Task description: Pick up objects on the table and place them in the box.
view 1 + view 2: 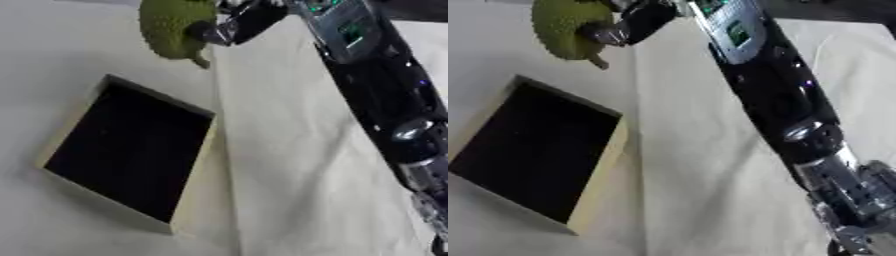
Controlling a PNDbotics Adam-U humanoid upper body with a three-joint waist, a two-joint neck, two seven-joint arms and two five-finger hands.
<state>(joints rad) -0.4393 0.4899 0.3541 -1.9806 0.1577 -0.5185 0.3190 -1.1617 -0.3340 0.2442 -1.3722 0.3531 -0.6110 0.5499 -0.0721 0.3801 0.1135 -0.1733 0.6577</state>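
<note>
One right hand (229, 26) fingers pinching spiky green fruit (175, 27) beyond dark-lined box (197, 187)

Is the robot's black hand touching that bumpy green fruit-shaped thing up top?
Touching. In the right eye view, the right hand has dark fingers curled against the side of the bumpy green fruit-shaped object, with no gap between them.

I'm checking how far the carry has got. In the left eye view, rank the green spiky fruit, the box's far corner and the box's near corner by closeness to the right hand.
1. Green spiky fruit, in the right hand, top.
2. Box's far corner, below-left.
3. Box's near corner, bottom.
</note>
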